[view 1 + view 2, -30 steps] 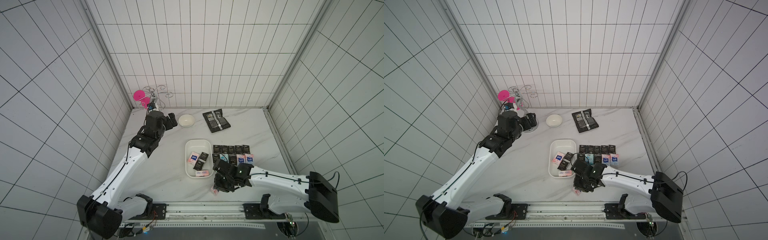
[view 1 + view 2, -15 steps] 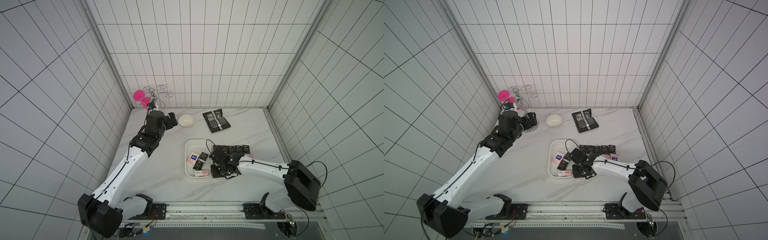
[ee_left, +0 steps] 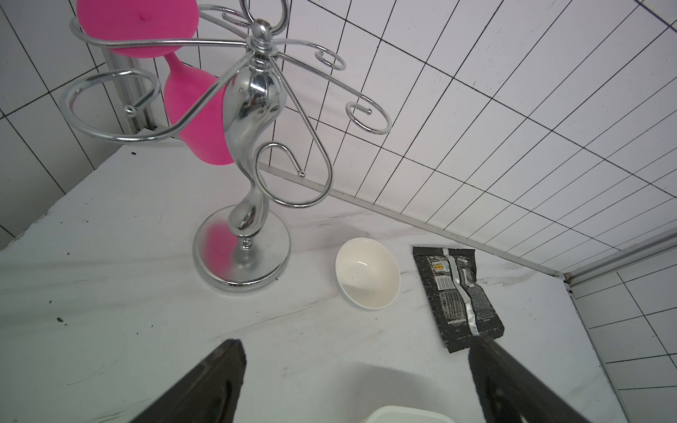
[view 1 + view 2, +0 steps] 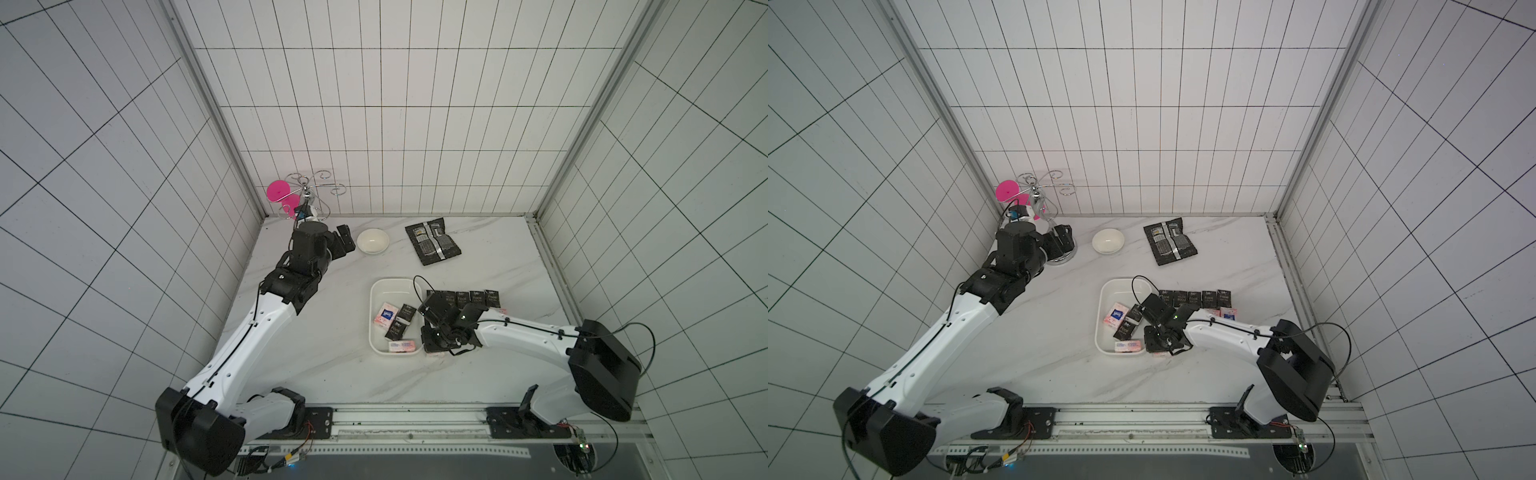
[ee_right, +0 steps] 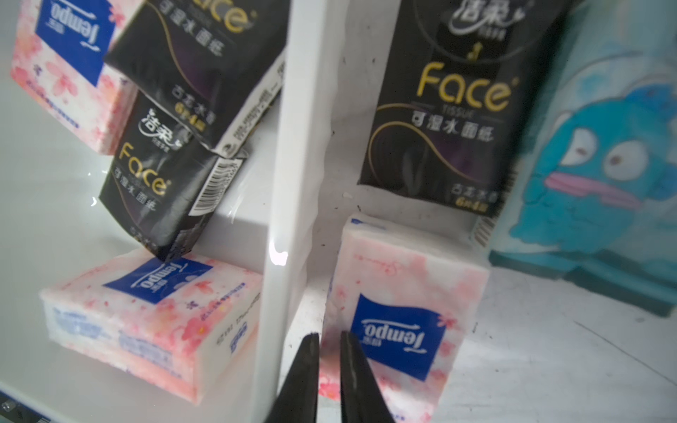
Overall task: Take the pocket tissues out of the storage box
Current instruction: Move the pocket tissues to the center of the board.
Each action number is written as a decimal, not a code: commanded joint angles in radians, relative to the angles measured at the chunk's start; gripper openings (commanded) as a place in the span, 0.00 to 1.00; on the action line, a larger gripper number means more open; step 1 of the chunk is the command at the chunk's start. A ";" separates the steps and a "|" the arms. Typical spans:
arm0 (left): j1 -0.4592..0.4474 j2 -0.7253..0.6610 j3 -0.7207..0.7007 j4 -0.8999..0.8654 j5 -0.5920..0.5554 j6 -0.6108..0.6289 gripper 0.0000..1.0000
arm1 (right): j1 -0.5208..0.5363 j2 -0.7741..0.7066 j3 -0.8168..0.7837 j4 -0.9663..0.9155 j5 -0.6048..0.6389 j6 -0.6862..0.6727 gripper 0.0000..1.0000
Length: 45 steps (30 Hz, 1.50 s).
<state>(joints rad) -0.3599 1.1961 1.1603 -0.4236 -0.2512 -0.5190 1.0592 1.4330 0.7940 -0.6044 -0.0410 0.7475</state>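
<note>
The storage box (image 4: 376,291) is a shallow white tray mid-table; its wall (image 5: 289,146) runs through the right wrist view. Inside lie two pink-white pocket tissues (image 4: 385,323) (image 5: 146,311) and two black ones (image 4: 406,313) (image 5: 157,186). Outside, right of the box, a row of black packets (image 4: 463,298) lies flat, with a teal one (image 5: 600,164) beside. My right gripper (image 5: 329,338) is shut and empty, just outside the box wall, above a pink-white packet (image 5: 399,322) on the table. My left gripper (image 4: 348,242) (image 3: 357,344) stands open at the back left.
A small white bowl (image 4: 372,241) and a black foil pouch (image 4: 433,241) lie at the back. A chrome rack (image 3: 252,146) with a pink glass (image 4: 277,191) stands in the back left corner, close to my left gripper. A metal rail (image 4: 415,419) edges the front.
My right arm swung from the table's front toward the box's right wall and its jaws closed. The left arm has not moved.
</note>
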 commanded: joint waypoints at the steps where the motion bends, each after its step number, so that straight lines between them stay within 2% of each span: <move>1: -0.003 0.007 -0.001 0.009 -0.008 0.005 0.99 | -0.009 0.034 0.036 0.041 0.005 -0.040 0.08; 26: -0.004 0.006 -0.008 0.008 -0.017 0.011 0.98 | -0.057 0.072 0.097 0.099 -0.018 -0.036 0.12; 31: -0.004 0.008 -0.008 0.008 -0.018 0.010 0.98 | -0.060 0.066 0.103 0.101 -0.025 -0.028 0.17; 39: -0.004 0.008 -0.008 0.010 -0.013 0.009 0.99 | -0.059 0.010 0.114 0.058 -0.019 -0.013 0.25; 45: -0.004 0.008 -0.004 0.011 -0.012 0.007 0.99 | -0.047 -0.087 0.124 -0.024 0.008 0.000 0.27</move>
<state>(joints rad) -0.3599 1.1965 1.1603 -0.4236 -0.2581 -0.5163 1.0080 1.3972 0.8722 -0.5644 -0.0616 0.7376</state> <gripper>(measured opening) 0.986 0.268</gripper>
